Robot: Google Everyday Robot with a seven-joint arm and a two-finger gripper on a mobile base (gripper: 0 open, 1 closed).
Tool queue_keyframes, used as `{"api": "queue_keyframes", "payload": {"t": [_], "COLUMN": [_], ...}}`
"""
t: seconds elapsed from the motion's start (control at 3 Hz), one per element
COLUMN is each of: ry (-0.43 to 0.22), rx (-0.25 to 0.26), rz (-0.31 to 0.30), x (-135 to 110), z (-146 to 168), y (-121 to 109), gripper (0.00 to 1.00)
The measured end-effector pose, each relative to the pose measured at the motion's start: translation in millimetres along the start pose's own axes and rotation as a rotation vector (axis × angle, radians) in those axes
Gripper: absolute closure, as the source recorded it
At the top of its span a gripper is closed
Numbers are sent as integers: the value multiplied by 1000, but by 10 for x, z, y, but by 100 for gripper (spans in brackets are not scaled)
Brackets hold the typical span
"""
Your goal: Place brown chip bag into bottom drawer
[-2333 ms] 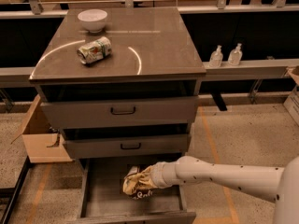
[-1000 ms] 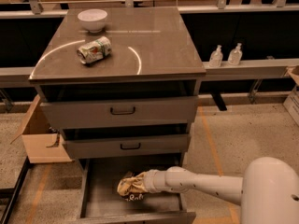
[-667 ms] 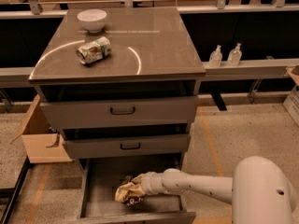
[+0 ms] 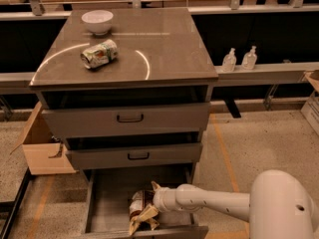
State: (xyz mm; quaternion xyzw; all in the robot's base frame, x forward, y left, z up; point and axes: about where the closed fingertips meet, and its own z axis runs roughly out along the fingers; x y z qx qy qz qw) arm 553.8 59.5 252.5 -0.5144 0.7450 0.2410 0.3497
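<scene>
Camera view: shows the end effector [image 4: 155, 203] low inside the open bottom drawer [image 4: 107, 198], right of centre. Jaws are open. Puts the brown chip bag [image 4: 140, 214] immediately left of it, touching, down on the drawer floor near the front wall, long axis roughly front-to-back. Likely calls for withdrawing rightward.

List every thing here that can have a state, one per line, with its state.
bottom drawer: pulled open, bag inside.
brown chip bag: crumpled, lying in the bottom drawer.
gripper: down in the bottom drawer, at the bag.
middle drawer: partly pulled out.
top drawer: pushed in.
can: crushed, lying on its side.
bowl: upright.
cardboard box: open.
</scene>
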Motion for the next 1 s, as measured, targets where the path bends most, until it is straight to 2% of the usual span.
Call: {"api": "queue_keyframes", "payload": {"t": [0.67, 1.0], "ry": [40, 41], "rx": [95, 89], "rz": [162, 162], "x": [415, 418], "z": [-841, -848], "y": [94, 137], "gripper": [55, 55]}}
